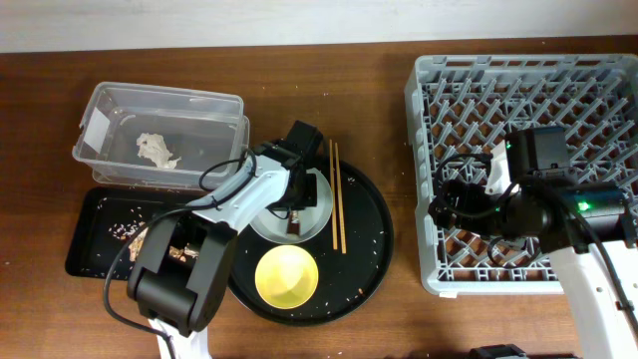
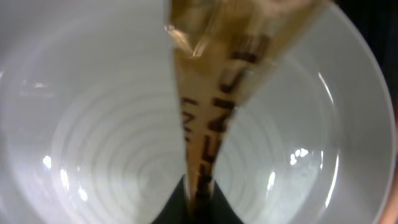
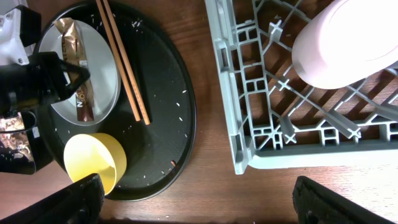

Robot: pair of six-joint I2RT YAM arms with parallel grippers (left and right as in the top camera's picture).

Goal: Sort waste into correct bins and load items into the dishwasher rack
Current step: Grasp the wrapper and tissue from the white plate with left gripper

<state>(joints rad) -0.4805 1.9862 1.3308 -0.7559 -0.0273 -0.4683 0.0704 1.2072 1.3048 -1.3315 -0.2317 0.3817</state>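
My left gripper is over the pale grey-green plate and shut on the gold-and-brown wrapper, whose lower end rests on the plate. The yellow bowl and two chopsticks lie on the round black tray. The tissue lies in the clear box. Food scraps lie in the shallow black tray. My right gripper is open and empty above the grey rack's left edge. A pink cup stands upside down in the rack. The blue cup is hidden.
Rice grains are scattered over the round black tray. Bare wooden table lies between that tray and the rack. The right arm's body covers the rack's middle in the overhead view.
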